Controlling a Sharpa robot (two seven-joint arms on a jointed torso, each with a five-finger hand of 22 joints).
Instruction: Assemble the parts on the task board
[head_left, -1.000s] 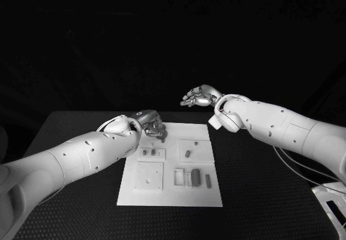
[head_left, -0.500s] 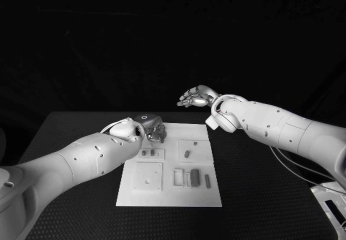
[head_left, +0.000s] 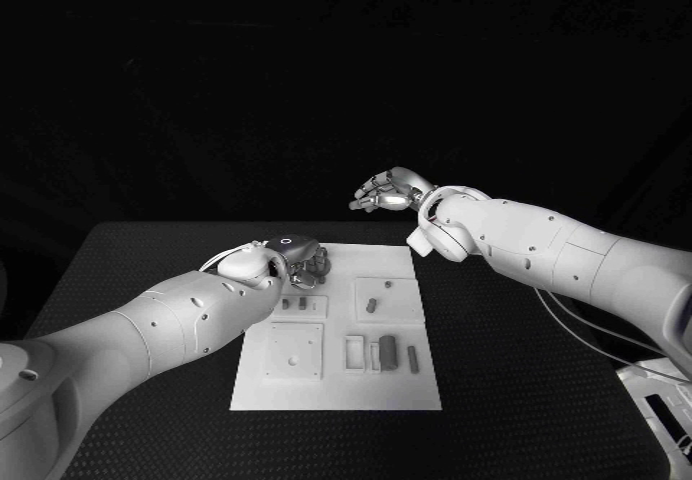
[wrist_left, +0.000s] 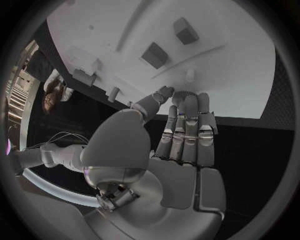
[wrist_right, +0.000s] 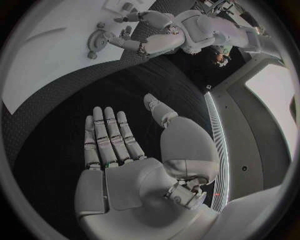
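Note:
The white task board (head_left: 329, 385) lies in the middle of the black table. My left hand (head_left: 302, 262) is low over its far left corner. There its thumb and fingertips (wrist_left: 187, 106) close on a small toothed wheel (wrist_left: 182, 94), which lies on the board (wrist_right: 37, 55) as a ridged disc (wrist_right: 97, 39). Small dark parts stand on the board: a short one (head_left: 374, 306), a long one (head_left: 389, 350) and a thin one (head_left: 417, 359). My right hand (head_left: 385, 190) hangs high above the table's far edge. Its palm (wrist_right: 128, 182) holds nothing and its fingers are stretched out.
A square plate (head_left: 294, 352) and a slotted frame (head_left: 358, 353) sit on the board's near half. Two dark blocks (wrist_left: 153, 54) and a small peg (wrist_left: 189, 75) stand just beyond my left fingertips. Black table (head_left: 534, 400) surrounds the board.
My left hand has sunk a little nearer the board's far left corner and its wrist has turned. The right hand has drifted slightly to the left, still raised.

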